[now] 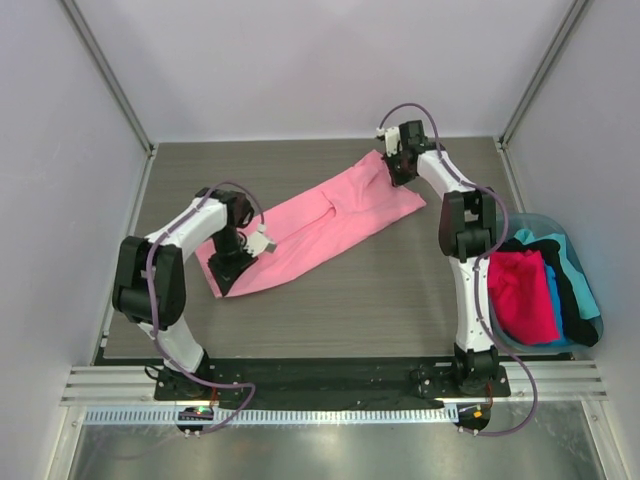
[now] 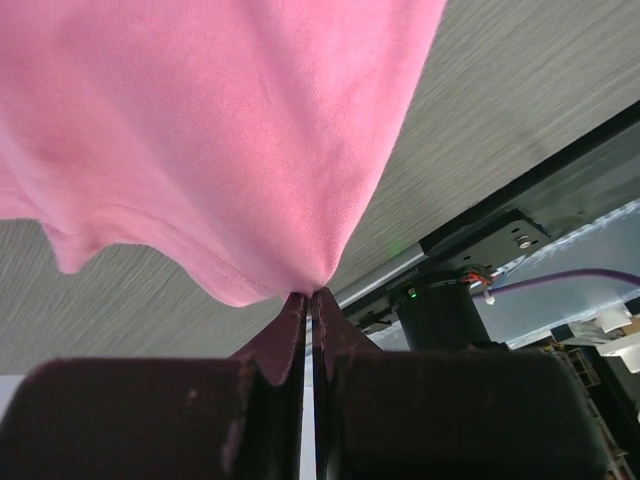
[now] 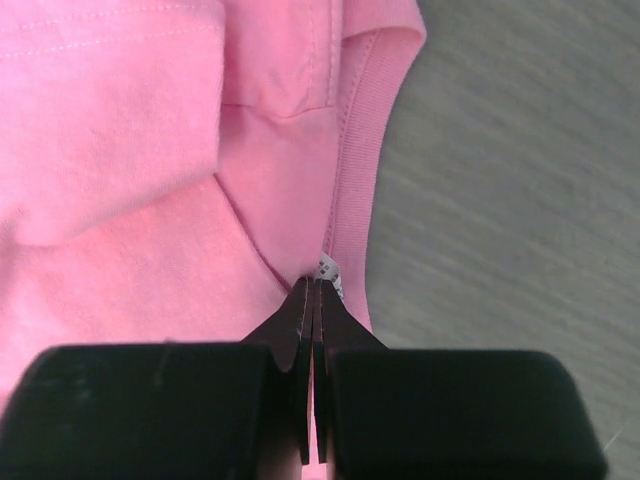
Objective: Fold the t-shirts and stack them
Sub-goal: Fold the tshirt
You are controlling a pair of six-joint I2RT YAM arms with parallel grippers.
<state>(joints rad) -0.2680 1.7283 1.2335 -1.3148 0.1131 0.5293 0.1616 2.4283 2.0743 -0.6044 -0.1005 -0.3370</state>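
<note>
The light pink t-shirt (image 1: 320, 225) lies on the table (image 1: 380, 300) as a long, narrow strip between the two arms. Its long axis runs diagonally, from the near left to the far right. The neck end points to the far right: the right wrist view shows the ribbed collar (image 3: 355, 170) and the small white neck tag (image 3: 328, 270) there. The opposite end, judged to be the hem, points to the near left.

Task progress, as judged from these views:
- The strip looks narrowed lengthwise, with a crease along its middle and a layer turned in near the collar (whether both sides are folded in cannot be confirmed).
- The crosswise fold, neck end to hem end, is not yet made.
- No finished stack shows on the table.
- A hot pink shirt (image 1: 522, 295), a black shirt (image 1: 560, 280) and a teal shirt (image 1: 575, 262) lie bunched in the light-blue tub (image 1: 598, 320) at the right edge, not yet folded. Most of the task is therefore left.

Tool state:
- The right tool (image 3: 313, 290) is closed on the collar edge, just beside the neck tag.
- The left tool (image 2: 310, 300) is closed on the near-left edge of the cloth; in the left wrist view the fabric fans out from the pinch point, with bare table showing past it.

Both ends of the long axis are thus gripped.
</note>
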